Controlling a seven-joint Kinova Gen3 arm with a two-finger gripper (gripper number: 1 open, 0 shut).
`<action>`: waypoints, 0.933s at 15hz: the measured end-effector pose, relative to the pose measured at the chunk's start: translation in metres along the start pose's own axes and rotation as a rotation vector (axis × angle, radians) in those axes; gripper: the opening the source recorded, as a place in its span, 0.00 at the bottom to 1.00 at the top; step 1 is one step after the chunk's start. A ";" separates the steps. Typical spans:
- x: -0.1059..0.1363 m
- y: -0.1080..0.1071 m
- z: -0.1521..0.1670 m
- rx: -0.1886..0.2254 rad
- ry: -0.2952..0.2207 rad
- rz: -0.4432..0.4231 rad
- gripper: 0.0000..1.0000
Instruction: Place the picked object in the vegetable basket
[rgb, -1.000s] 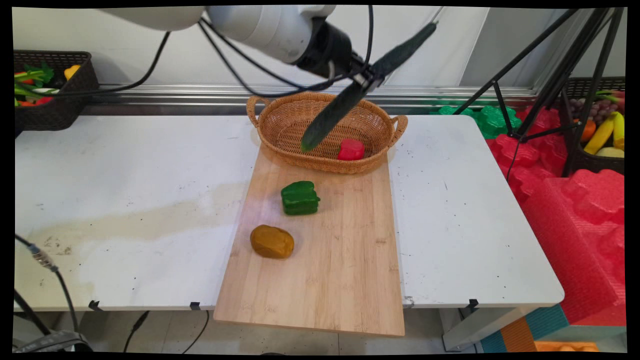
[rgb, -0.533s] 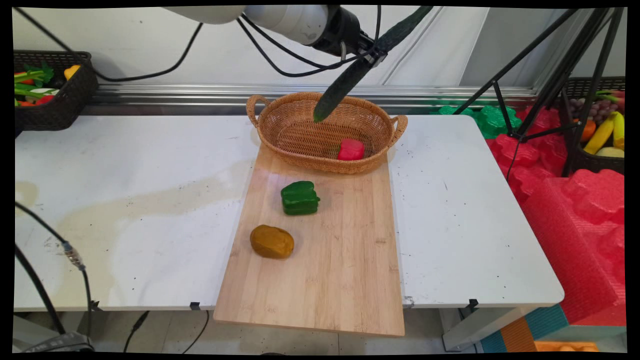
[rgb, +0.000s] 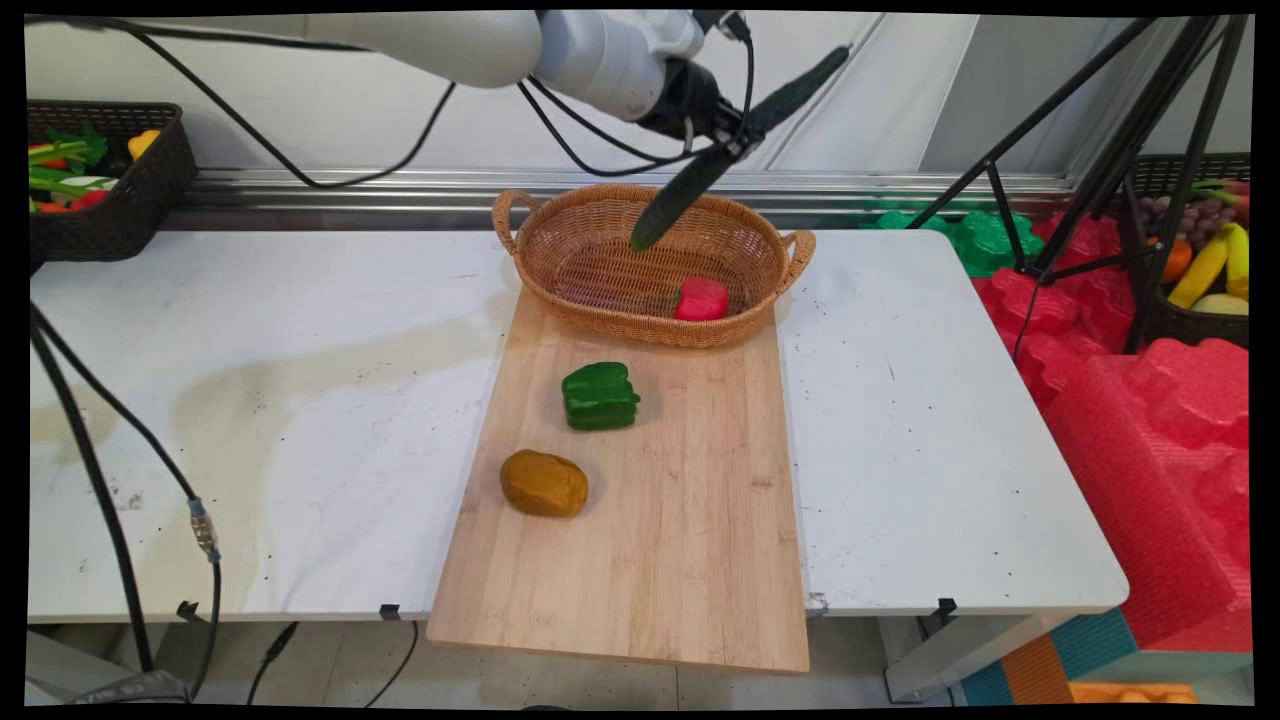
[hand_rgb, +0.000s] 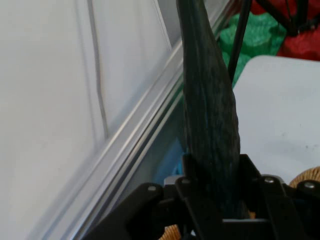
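Observation:
My gripper (rgb: 738, 140) is shut on a long dark green cucumber (rgb: 690, 185), held tilted in the air above the back of the wicker basket (rgb: 560, 262). The cucumber's lower end hangs over the basket's inside; its upper end points up to the right. In the hand view the cucumber (hand_rgb: 210, 110) rises between the two fingers (hand_rgb: 187, 175) of the gripper (hand_rgb: 215, 172). A red pepper (rgb: 702, 298) lies inside the basket at its right. A green pepper (rgb: 600, 396) and a brown potato (rgb: 543, 483) rest on the wooden cutting board (rgb: 690, 540).
A black basket of vegetables (rgb: 95, 175) stands at the table's far left. A tripod (rgb: 1090, 150) and red foam pieces (rgb: 1150, 420) are to the right of the table, with a fruit basket (rgb: 1205, 270) behind them. Black cables (rgb: 110, 470) hang at the left.
The gripper moved down and across with the cucumber. The cucumber's tilt changed a little. The things on the board stayed put.

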 end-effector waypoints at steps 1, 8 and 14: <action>-0.006 0.000 0.009 -0.011 -0.009 -0.002 0.00; -0.045 0.008 0.052 -0.087 -0.070 -0.030 0.00; -0.064 0.018 0.069 -0.133 -0.095 -0.041 0.00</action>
